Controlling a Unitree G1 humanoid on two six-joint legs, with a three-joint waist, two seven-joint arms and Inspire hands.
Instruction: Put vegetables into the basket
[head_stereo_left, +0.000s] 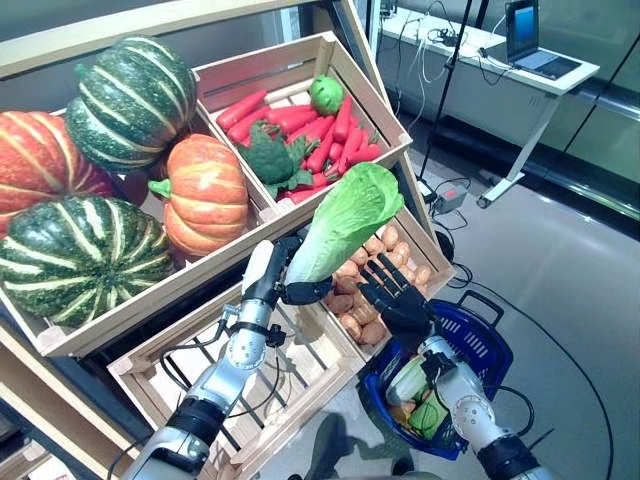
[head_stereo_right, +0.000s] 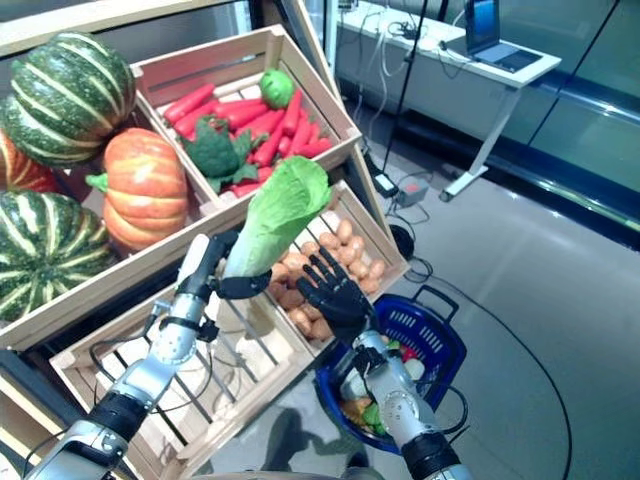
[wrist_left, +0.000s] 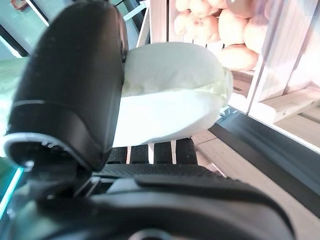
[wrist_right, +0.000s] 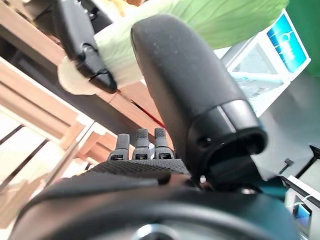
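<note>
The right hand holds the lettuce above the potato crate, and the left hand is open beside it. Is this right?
No, the hands are swapped. The left hand holds the lettuce above the potato crate, and the right hand is open beside it, as the left eye view shows.

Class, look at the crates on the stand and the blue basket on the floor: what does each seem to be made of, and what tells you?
Crates: apparently unfinished pale wood, with visible slats and matte plank edges. Blue basket: probably moulded plastic, given its uniform colour, lattice wall and slight sheen.
</note>
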